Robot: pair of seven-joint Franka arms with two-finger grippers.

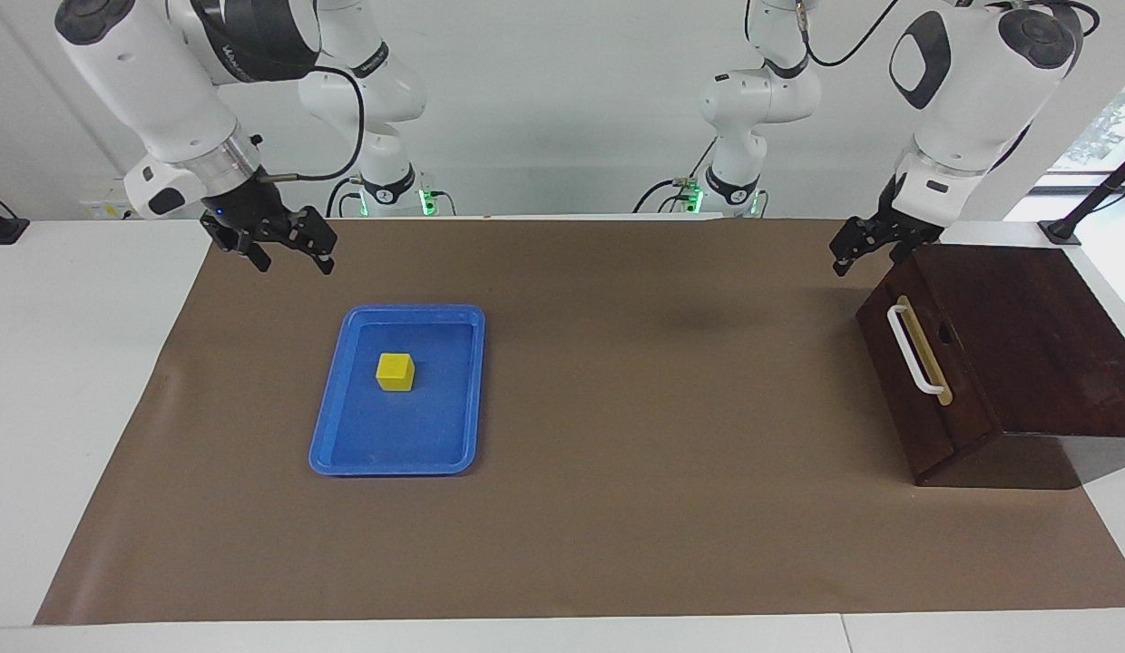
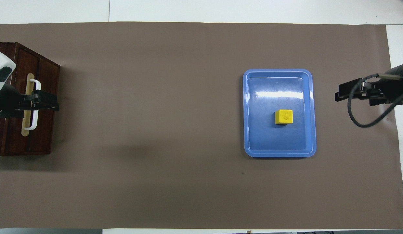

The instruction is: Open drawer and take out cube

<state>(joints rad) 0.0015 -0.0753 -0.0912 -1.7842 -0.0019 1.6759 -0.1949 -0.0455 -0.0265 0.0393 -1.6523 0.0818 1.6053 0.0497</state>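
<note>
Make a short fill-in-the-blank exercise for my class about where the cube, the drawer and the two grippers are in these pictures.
1. The yellow cube lies in the blue ____.
2. The drawer with the white handle is ____.
3. The right gripper hangs with its fingers ____, holding nothing.
4. The left gripper hangs at the ____ arm's end of the table, by the dark wooden box.

Missing words: tray; shut; open; left
</note>
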